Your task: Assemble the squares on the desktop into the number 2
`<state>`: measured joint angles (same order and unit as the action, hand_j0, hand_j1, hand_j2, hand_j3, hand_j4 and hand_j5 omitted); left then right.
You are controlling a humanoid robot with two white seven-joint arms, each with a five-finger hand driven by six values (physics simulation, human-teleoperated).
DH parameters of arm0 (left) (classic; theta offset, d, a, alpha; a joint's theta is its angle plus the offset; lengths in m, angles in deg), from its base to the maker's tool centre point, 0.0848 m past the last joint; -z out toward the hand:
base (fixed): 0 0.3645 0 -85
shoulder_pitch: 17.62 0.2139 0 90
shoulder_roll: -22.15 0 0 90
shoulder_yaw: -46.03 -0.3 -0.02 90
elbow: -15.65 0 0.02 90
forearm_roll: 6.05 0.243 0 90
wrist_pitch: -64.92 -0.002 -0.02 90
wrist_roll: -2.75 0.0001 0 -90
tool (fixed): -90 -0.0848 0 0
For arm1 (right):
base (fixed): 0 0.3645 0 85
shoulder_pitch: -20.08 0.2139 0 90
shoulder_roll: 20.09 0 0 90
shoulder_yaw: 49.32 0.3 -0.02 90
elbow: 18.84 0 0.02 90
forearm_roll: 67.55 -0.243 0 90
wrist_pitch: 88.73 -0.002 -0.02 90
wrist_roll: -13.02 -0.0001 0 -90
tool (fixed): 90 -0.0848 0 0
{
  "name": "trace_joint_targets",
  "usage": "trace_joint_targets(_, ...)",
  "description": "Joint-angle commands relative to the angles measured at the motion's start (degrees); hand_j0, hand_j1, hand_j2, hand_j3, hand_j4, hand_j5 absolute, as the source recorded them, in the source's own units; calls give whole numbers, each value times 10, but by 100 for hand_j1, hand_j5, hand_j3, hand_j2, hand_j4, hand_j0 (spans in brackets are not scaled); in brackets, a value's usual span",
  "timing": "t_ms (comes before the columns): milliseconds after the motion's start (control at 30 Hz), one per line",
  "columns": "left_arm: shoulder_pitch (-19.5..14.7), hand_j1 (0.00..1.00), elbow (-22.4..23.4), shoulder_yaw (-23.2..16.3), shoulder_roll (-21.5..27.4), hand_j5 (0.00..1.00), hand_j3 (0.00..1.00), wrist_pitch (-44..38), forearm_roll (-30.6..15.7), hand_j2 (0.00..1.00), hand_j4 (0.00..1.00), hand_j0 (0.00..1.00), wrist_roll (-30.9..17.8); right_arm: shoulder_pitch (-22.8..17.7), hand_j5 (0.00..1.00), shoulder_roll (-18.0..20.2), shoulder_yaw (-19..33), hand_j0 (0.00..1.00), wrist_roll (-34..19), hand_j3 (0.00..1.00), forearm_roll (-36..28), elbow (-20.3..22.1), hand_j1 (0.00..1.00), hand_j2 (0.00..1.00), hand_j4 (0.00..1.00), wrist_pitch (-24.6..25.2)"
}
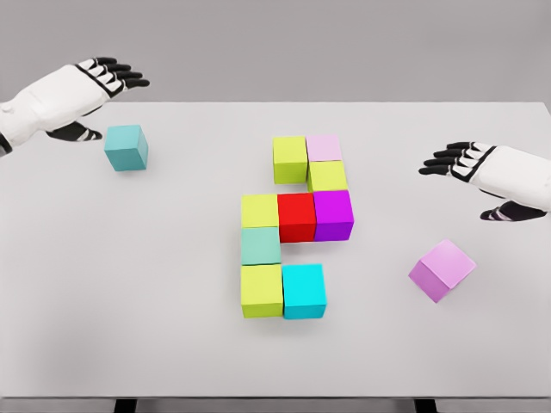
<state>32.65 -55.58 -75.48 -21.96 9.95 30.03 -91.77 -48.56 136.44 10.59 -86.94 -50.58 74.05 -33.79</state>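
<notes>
Several coloured cubes form a stepped figure mid-table: a yellow-green cube (290,158) and pale pink cube (324,147) on top, another yellow-green cube (327,176) below, then a row of yellow-green (259,211), red (296,215) and purple (333,214). Under these sit a sea-green cube (260,246), a yellow-green cube (262,290) and a cyan cube (304,290). A loose teal cube (126,147) lies at the left, a loose violet cube (442,269) at the right. My left hand (108,86) hovers open above and left of the teal cube. My right hand (461,165) hovers open above the violet cube.
The grey table (129,301) reaches the front edge at the bottom of the view, with dark legs showing beneath. Bare tabletop lies between the central figure and each loose cube.
</notes>
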Motion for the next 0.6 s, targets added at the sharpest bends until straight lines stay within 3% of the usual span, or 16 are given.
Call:
trace_joint_targets(0,0,100,7,-3,3,100,100,0,-4,100,100,100,0,0,100,0,0,100,0,100,0,0,100,100,100,1)
trace_joint_targets(100,0,100,14,-4,3,100,100,0,-5,100,100,100,1,0,100,0,1,100,2,100,6,0,100,100,100,1)
trace_joint_targets(200,-2,100,15,-16,3,100,100,0,-7,100,100,100,1,0,100,-5,-1,100,26,100,-52,-3,100,100,100,1)
trace_joint_targets(300,-5,100,28,-31,2,100,100,0,-8,100,100,100,1,16,100,2,-7,100,19,100,-55,-1,100,100,100,1)
trace_joint_targets(333,-7,100,31,-32,2,100,100,0,-7,100,100,100,1,48,100,11,-30,100,-10,100,-33,-1,100,100,100,1)
trace_joint_targets(400,-12,100,51,-42,-5,100,100,0,-5,100,100,100,1,73,100,29,-70,100,-58,100,-19,14,100,100,100,1)
trace_joint_targets(500,-44,100,82,-81,-9,100,100,0,-5,100,100,100,0,77,100,91,-88,100,-79,100,-7,81,100,100,100,1)
trace_joint_targets(567,-44,100,88,-86,-9,100,100,0,-5,100,100,100,0,81,100,100,-103,100,-80,100,-9,84,100,100,100,1)
